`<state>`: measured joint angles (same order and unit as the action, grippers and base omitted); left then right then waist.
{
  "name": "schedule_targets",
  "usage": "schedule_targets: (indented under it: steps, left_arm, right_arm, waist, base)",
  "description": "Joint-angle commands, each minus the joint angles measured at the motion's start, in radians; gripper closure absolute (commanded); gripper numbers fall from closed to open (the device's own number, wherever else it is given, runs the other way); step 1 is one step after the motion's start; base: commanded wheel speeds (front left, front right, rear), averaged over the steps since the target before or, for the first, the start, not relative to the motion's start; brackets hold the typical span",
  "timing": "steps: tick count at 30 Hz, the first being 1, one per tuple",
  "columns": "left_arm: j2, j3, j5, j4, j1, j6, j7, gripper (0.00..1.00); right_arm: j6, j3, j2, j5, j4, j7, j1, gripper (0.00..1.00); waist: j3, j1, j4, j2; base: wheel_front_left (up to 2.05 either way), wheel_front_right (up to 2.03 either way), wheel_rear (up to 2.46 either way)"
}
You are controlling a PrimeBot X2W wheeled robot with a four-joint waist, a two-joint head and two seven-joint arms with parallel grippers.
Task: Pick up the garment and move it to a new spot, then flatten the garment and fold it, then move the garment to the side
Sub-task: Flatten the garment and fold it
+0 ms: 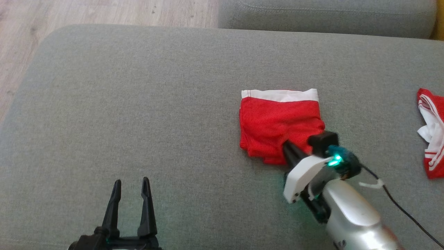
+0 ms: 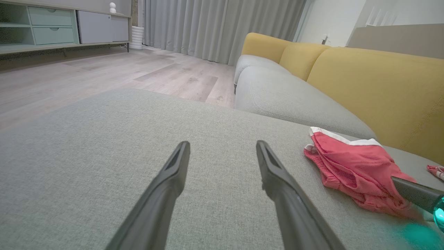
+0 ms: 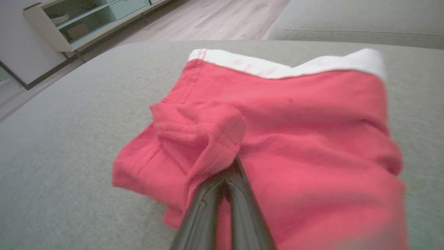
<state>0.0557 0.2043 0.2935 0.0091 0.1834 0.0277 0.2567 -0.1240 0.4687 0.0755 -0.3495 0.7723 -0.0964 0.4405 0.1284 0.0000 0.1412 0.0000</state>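
The garment (image 1: pixel 277 121) is a pair of red shorts with a white waistband, folded on the grey cushion (image 1: pixel 138 104). My right gripper (image 1: pixel 288 146) is shut on the near hem of the garment (image 3: pixel 277 139), its two fingers (image 3: pixel 239 194) pinched together on a raised fold of red cloth. My left gripper (image 1: pixel 131 187) stands open at the lower left, well apart from the garment (image 2: pixel 357 166), with nothing between its fingers (image 2: pixel 277 180).
A second red and white cloth (image 1: pixel 432 132) lies at the cushion's right edge. A grey seat (image 1: pixel 326 15) with yellow backrests (image 2: pixel 374 83) stands behind. Wooden floor (image 1: pixel 104 12) runs beyond the cushion's far left. A black cable (image 1: pixel 399 205) trails from my right wrist.
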Motion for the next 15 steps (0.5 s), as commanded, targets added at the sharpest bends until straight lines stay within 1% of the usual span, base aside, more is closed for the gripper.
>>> schedule_targets:
  steps: [1,7,10,12,15]
  left_arm:
    - [-0.005,-0.021,0.004,-0.027,-0.043,0.006,0.005,0.00]
    - [-0.005,-0.022,0.006,-0.031,-0.040,0.011,0.005,0.00]
    - [-0.005,-0.019,0.007,-0.031,-0.040,0.012,0.005,0.00]
    - [-0.005,-0.021,0.009,-0.031,-0.039,0.014,0.005,0.00]
    - [-0.005,-0.025,0.010,-0.030,-0.036,0.016,0.005,0.00]
  right_arm:
    - [-0.007,0.070,-0.021,-0.025,-0.019,-0.012,0.032,1.00]
    - [-0.007,0.225,-0.024,-0.094,-0.023,-0.001,0.033,1.00]
    - [-0.007,0.286,-0.025,-0.125,-0.029,0.009,0.032,1.00]
    - [-0.007,0.314,-0.025,-0.140,-0.033,0.011,0.033,1.00]
    - [-0.007,0.326,-0.025,-0.152,-0.039,-0.002,0.037,1.00]
  waist:
    - [0.000,0.0000,0.001,0.0000]
    - [-0.001,0.0000,-0.002,0.0000]
    - [-0.002,0.0000,-0.007,0.0000]
    - [-0.005,0.0000,-0.014,0.0000]
    - [-0.010,0.0000,-0.024,0.0000]
  base:
    - [0.00,0.00,0.00]
    - [0.00,0.00,0.00]
    - [0.00,0.00,0.00]
    - [0.00,0.00,0.00]
    - [0.00,0.00,0.00]
